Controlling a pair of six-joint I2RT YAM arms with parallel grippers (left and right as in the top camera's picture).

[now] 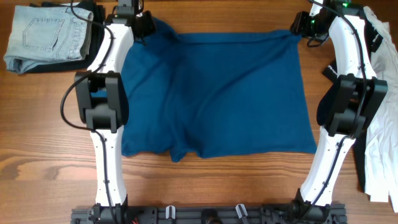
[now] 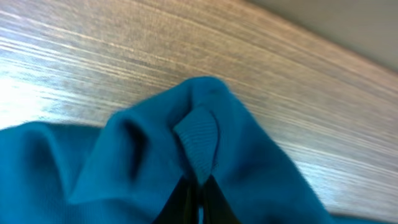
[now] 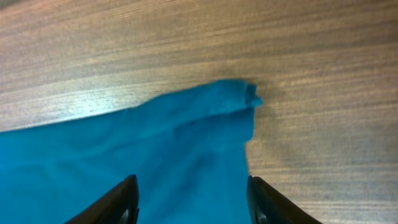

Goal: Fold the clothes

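Here, your blue garment (image 1: 217,93) lies spread flat mid-table. Your left gripper (image 2: 198,198) is clenched on its far left corner; your right gripper (image 3: 194,200) sits at the far right corner, fingers spread wide apart.

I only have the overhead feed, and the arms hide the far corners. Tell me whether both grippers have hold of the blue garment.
Observer: The left wrist view shows the left gripper shut on a raised fold of the blue garment.
Operator: Now report the right one.
Observer: The right gripper is open, with its fingers wide apart and nothing clamped between them.
Operator: Say where that corner sits.
Observer: The corner lies slightly bunched on the wooden table, beyond the open fingertips.
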